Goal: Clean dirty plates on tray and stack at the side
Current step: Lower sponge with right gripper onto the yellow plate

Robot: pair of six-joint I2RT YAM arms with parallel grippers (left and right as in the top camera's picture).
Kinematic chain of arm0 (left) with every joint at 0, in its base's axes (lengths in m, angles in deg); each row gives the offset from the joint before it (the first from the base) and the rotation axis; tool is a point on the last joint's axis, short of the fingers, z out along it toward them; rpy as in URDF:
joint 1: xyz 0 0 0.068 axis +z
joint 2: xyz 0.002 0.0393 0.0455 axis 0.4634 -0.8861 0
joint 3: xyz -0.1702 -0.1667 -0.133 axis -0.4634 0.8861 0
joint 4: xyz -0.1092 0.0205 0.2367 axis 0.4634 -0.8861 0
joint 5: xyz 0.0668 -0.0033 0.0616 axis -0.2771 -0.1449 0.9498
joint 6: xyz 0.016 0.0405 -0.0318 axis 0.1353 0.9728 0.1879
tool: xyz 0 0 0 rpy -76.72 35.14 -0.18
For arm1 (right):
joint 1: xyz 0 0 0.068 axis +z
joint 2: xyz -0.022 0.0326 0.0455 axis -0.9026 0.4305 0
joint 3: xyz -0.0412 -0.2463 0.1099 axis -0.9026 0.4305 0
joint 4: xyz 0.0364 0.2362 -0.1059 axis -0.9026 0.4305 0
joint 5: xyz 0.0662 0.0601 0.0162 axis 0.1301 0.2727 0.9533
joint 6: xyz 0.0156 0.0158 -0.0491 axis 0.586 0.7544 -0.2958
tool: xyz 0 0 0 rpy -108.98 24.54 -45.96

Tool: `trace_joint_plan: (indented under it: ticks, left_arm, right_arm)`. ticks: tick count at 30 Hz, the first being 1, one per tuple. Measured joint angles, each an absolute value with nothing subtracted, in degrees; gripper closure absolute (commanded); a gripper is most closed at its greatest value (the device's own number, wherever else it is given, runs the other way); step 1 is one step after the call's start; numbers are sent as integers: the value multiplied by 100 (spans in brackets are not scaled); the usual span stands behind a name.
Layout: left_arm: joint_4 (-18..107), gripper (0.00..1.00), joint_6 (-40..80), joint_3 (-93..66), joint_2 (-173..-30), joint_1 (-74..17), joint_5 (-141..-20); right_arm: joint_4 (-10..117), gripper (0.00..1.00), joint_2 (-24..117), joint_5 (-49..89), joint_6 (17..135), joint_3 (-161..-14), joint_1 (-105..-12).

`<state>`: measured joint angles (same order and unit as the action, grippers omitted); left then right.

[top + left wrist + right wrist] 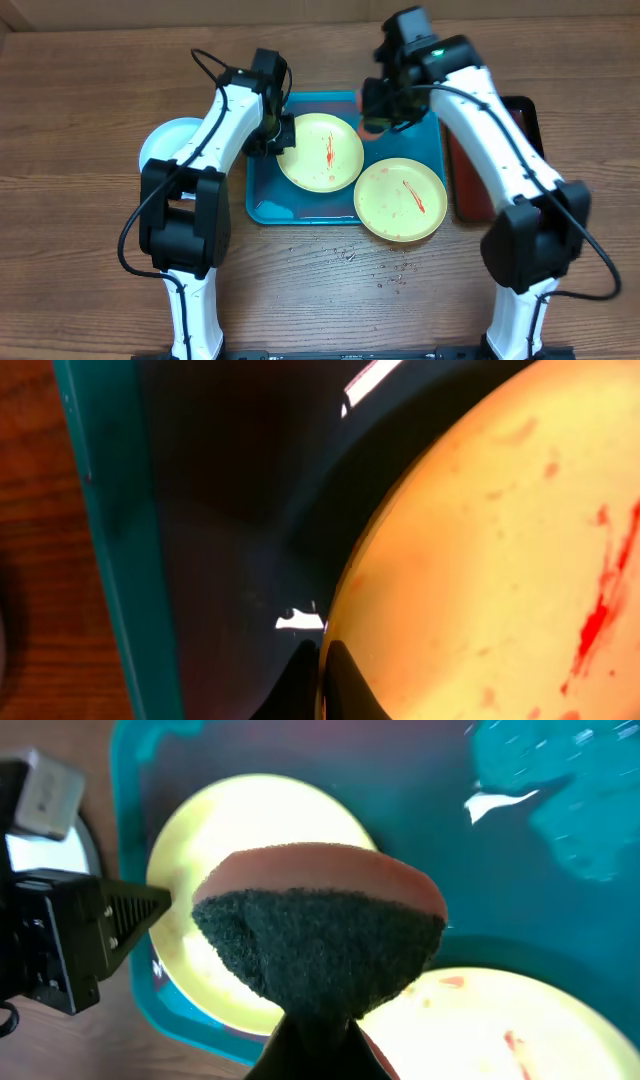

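Note:
The turquoise tray [300,208] holds one yellow plate [320,150] with a red sauce streak. A second streaked yellow plate [400,200] lies over the tray's right front corner. The white, blue-rimmed plate [165,140] sits on the table left of the tray, partly hidden by my left arm. My left gripper [283,135] is shut on the left rim of the first yellow plate [480,540], its fingers [322,665] pinching the edge. My right gripper [378,112] holds a sponge [320,940], pink side down, above the tray between the two yellow plates.
A dark-red, black-rimmed tray [522,120] lies right of the turquoise tray, under my right arm. Small crumbs or sauce specks [385,272] dot the wood in front of the tray. The tray floor [500,900] looks wet.

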<state>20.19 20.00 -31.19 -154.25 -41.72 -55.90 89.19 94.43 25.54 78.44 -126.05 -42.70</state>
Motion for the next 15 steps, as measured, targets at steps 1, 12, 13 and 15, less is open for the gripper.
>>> trace_joint_plan:
  ticks: [1,12,13,15]
  left_arm:
    - [2094,96,1954,-3028,-15425,-4172,-5581]
    - [2682,85,1565,-2308,-15283,-4139,-5640]
    - [2693,83,1556,-2284,-15283,-4139,-5653]
    - [2723,79,1530,-2249,-15283,-4139,-5669]
  right_arm:
    - [8886,96,9515,2554,7864,-12596,-4224]
    - [8484,96,10074,2602,8012,-12577,-3848]
    - [8484,96,10155,2606,8019,-12577,-3833]
    - [8482,96,10299,2610,8025,-12577,-3809]
